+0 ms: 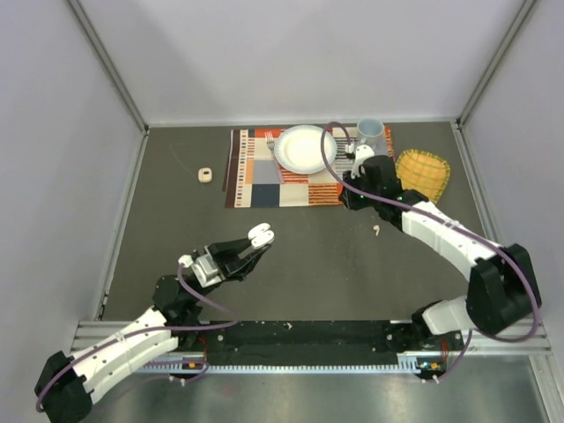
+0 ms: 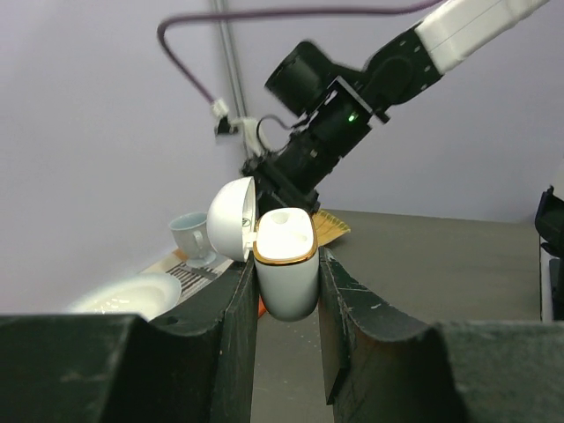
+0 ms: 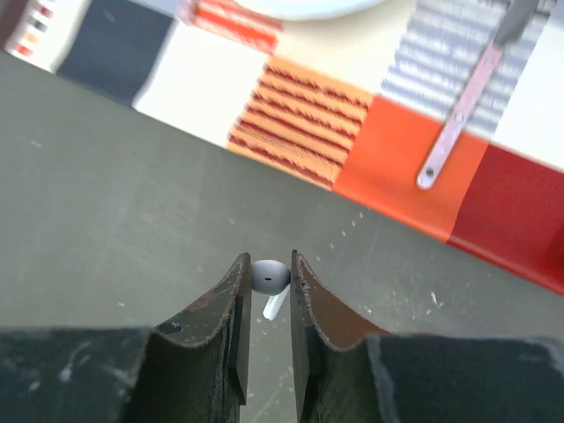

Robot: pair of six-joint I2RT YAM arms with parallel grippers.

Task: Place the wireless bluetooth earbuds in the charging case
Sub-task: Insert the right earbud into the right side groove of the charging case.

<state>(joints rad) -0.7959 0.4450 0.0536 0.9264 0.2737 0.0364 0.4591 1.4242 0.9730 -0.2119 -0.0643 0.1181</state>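
We see our left pincer (image 2: 286, 264) clamped on the glossy white gold-rimmed plastic charging case (image 2: 286, 286), lid flipped open. Our right pincer (image 3: 266, 264) pinches a tiny white stemmed plastic earbud (image 3: 270, 277) beside the patchwork cloth placemat (image 3: 300, 115). A second white earbud (image 1: 376, 231) lies on the dark grey desk (image 1: 317, 273).

Overhead looking down, wrist views close, sharing placemat (image 1: 264, 189)

This was a robotics lab cell. Plain pale panels (image 1: 53, 132) on aluminium posts (image 1: 110, 66) boxed in a dark table (image 1: 176, 220), with a slotted metal rail (image 1: 92, 328) along its near edge.
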